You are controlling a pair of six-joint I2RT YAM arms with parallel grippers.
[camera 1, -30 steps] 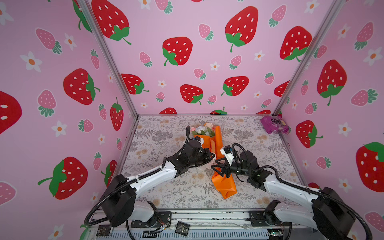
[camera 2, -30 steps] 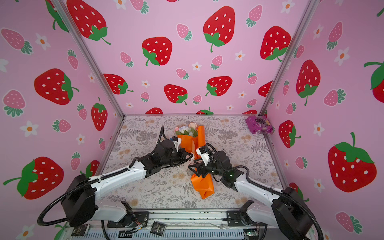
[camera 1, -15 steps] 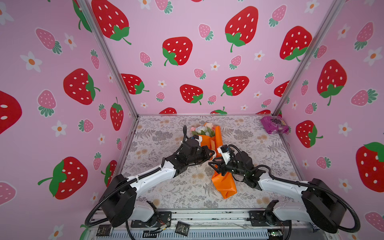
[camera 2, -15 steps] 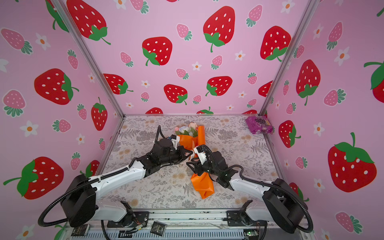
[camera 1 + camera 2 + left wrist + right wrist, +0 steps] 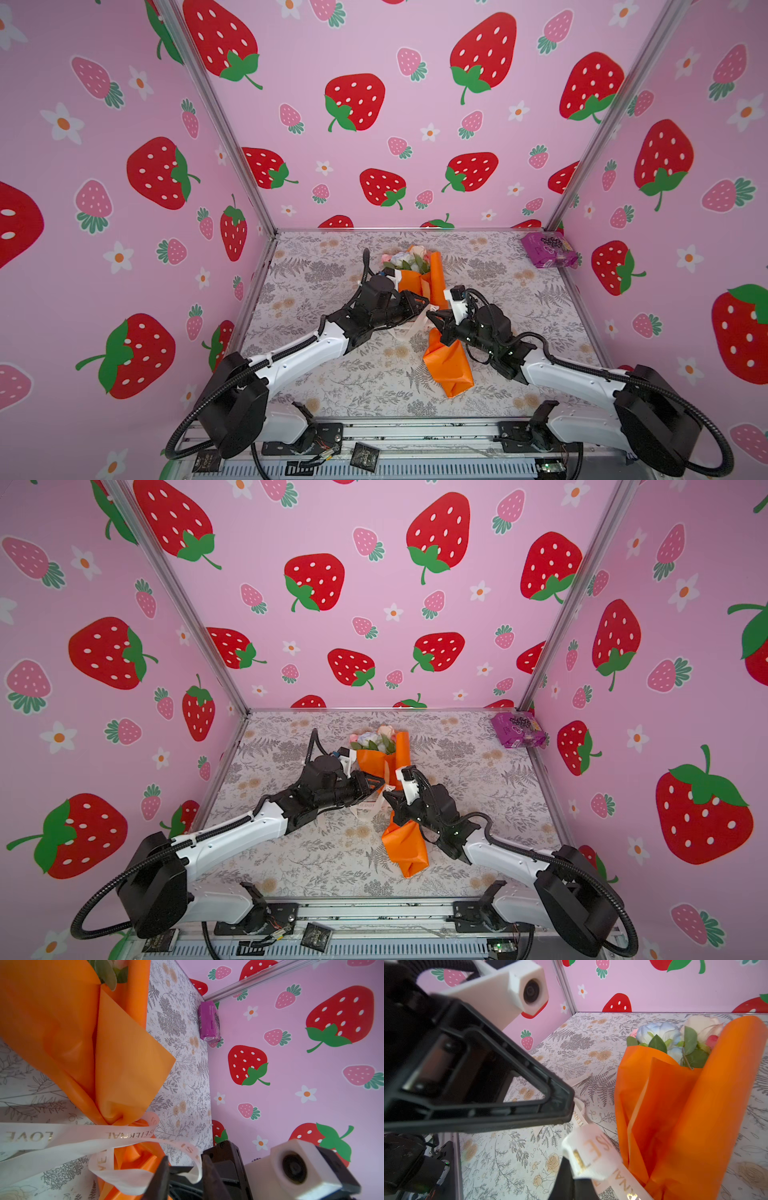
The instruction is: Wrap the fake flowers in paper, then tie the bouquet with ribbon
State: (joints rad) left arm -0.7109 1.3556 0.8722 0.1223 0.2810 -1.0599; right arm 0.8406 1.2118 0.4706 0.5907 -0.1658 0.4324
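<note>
Lying flat on the floral-print table, the bouquet of fake flowers points its pale rose heads at the back wall and its crumpled tail at the front edge. Its long axis runs away from the arms' bases, drifting a little rightward toward the front. The pinched waist sits right between the two tools, and I'd say the tying turns on that spot. A cream ribbon with gold lettering crosses the axis there, wrapped around the neck.

The right gripper reaches in from the right and is clamped on a loose end of that ribbon, just beside the waist. The left gripper noses in from the opposite side, equally near; its jaws are slightly parted.

The orange wrapping paper looks smooth, faintly sheer and stiffly creased, flaring at both ends. The ribbon is flat, soft and floppy. A small purple packet lies well apart in the far right corner.
</note>
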